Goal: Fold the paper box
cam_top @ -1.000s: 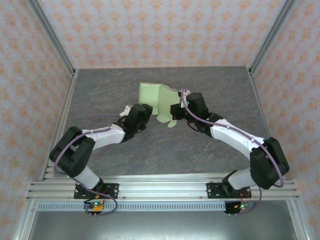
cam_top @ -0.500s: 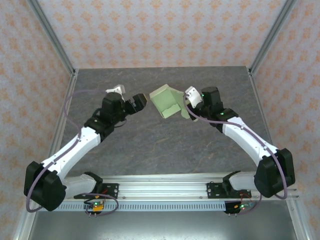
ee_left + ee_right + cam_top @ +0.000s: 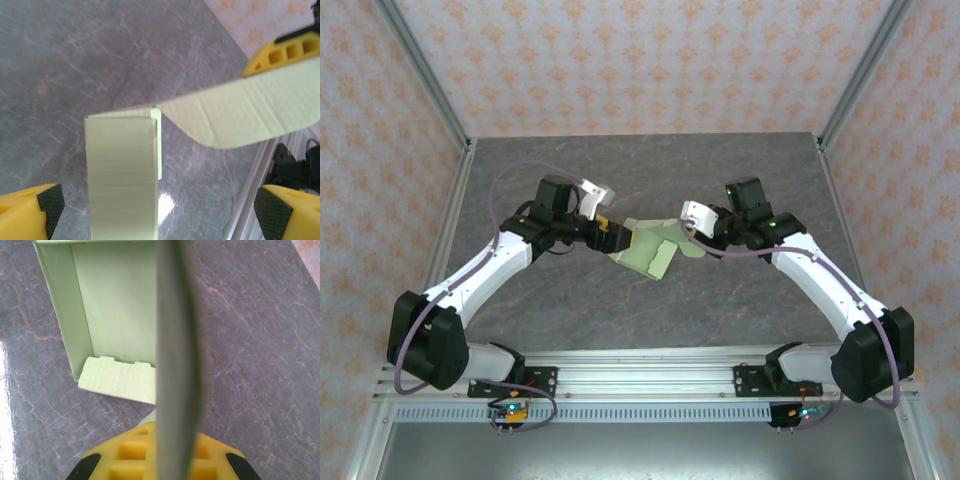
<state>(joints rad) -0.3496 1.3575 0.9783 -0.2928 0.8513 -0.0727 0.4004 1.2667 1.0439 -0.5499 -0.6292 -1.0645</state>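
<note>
Paper box (image 3: 650,255), pale green, partly folded, at centre of frame against grey table (image 3: 740,300). Right gripper (image 3: 175,460) clamped tight on one flap, seen edge-on; open tray at upper left. Left gripper (image 3: 616,240) at box's left edge, jaws spread wide, wall panel between fingers (image 3: 47,202), touching neither

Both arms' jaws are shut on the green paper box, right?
No. Only the right jaws are shut on the paper box; the left jaws stand wide open, with one of its panels between them, as the left wrist view shows.
</note>
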